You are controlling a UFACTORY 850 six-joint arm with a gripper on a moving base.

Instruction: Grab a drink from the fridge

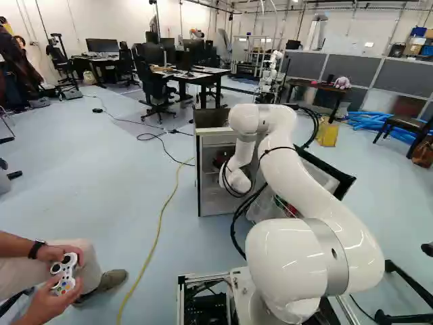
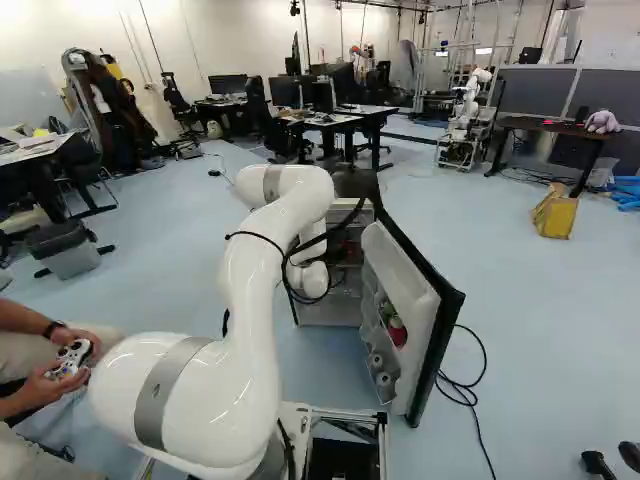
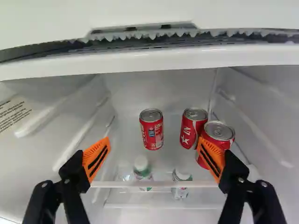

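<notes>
The fridge (image 1: 208, 143) stands ahead of the base with its door (image 2: 425, 310) swung out to the right. In the base views the arm's wrist (image 1: 235, 177) is at the fridge opening and its fingers cannot be made out. The wrist view has my gripper (image 3: 153, 140) open and empty, facing the shelf (image 3: 154, 184). One upright red can (image 3: 152, 130) stands ahead, between the lines of the fingers. Another red can (image 3: 192, 128) is beside it, and a third (image 3: 221, 133) is partly hidden by one orange pad (image 3: 211, 158); whether they touch, I cannot tell.
Bottles with pale caps (image 3: 142, 165) show below the shelf's front edge. More items sit in the door's racks (image 2: 392, 325). A yellow cable (image 1: 159, 230) crosses the floor. Close by at the left, a person's hands hold a controller (image 1: 64, 274). Another robot (image 2: 465, 110) stands farther back.
</notes>
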